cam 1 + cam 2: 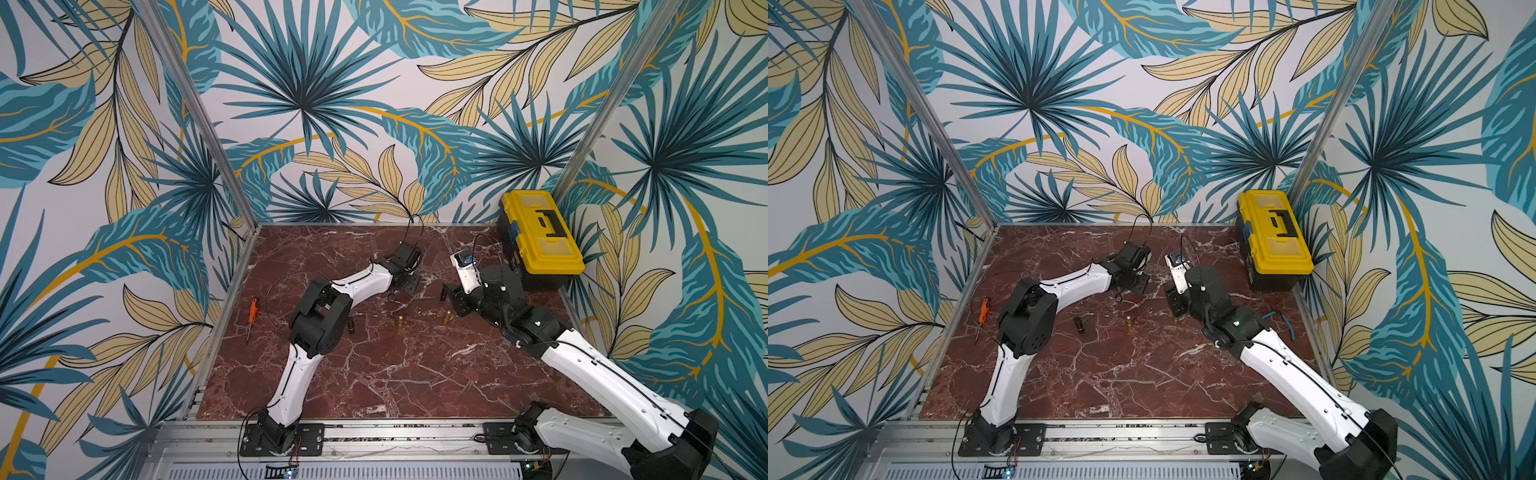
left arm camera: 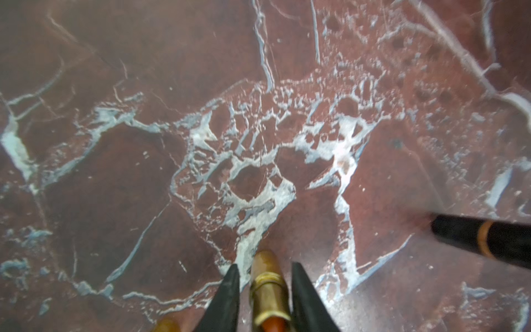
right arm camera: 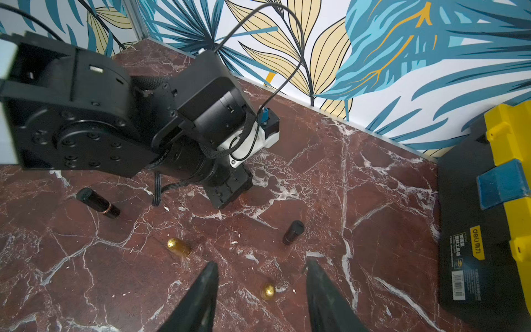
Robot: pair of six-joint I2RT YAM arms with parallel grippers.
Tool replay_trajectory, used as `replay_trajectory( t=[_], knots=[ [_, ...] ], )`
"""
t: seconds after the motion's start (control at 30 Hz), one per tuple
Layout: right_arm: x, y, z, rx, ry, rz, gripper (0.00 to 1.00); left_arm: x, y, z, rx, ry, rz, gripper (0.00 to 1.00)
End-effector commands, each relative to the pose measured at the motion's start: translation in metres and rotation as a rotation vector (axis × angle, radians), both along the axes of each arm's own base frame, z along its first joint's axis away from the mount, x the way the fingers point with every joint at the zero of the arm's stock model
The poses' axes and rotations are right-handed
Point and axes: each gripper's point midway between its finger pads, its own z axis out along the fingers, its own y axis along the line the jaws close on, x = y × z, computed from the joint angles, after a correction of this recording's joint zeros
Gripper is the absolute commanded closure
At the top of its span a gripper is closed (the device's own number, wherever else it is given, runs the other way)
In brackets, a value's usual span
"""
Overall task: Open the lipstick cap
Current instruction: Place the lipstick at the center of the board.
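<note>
A gold lipstick tube point(image 2: 268, 296) with an orange-red stick at its near end stands between the fingers of my left gripper point(image 2: 266, 265). The jaws are open, with a visible gap on one side of the tube. In both top views the left gripper point(image 1: 405, 286) hides this tube. A closed black lipstick with a gold band point(image 3: 97, 202) lies beside it, also in the left wrist view point(image 2: 485, 241). My right gripper point(image 3: 262, 263) hangs open and empty above a small gold piece point(image 3: 267, 290). A second gold piece point(image 3: 178, 246) and a black cap point(image 3: 293, 232) stand nearby.
A yellow and black toolbox point(image 1: 540, 239) fills the back right corner of the marble table point(image 1: 374, 374). An orange-handled screwdriver point(image 1: 252, 309) lies by the left edge. Small blue pieces point(image 1: 1287, 324) lie near the right edge. Patterned walls close in three sides.
</note>
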Motion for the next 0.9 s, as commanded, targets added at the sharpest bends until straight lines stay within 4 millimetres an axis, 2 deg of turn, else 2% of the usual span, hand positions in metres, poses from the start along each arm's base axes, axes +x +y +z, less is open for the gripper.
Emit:
replay_trajectory(
  t=[0.0,0.13,0.3,0.4,0.57,0.63,0.77,0.87],
  knots=[
    [0.001,-0.001,-0.009,-0.012,0.020,-0.007,0.49,-0.003,0.001,-0.005,0.016,0.007,-0.005,0.63],
    [0.000,-0.002,-0.008,-0.011,0.019,-0.008,0.49,-0.001,0.004,0.001,0.032,-0.017,0.010,0.52],
    [-0.001,-0.002,-0.005,-0.003,0.012,-0.008,0.49,-0.001,0.004,0.031,-0.009,-0.050,0.024,0.47],
    [0.000,-0.001,-0.006,0.002,0.009,-0.009,0.49,-0.004,0.002,0.060,-0.060,-0.079,0.027,0.46],
    [0.006,-0.004,-0.001,0.015,-0.007,-0.027,0.49,-0.021,-0.010,0.123,-0.163,-0.023,-0.014,0.44],
    [0.009,-0.009,0.001,0.028,-0.007,-0.048,0.49,-0.029,-0.015,0.139,-0.192,0.026,-0.031,0.42],
    [0.011,-0.024,0.001,0.043,0.005,-0.104,0.49,-0.044,-0.033,0.149,-0.225,0.149,-0.070,0.41],
    [0.012,-0.045,0.002,0.047,0.008,-0.187,0.49,-0.050,-0.046,0.150,-0.215,0.168,-0.096,0.41]
  ],
)
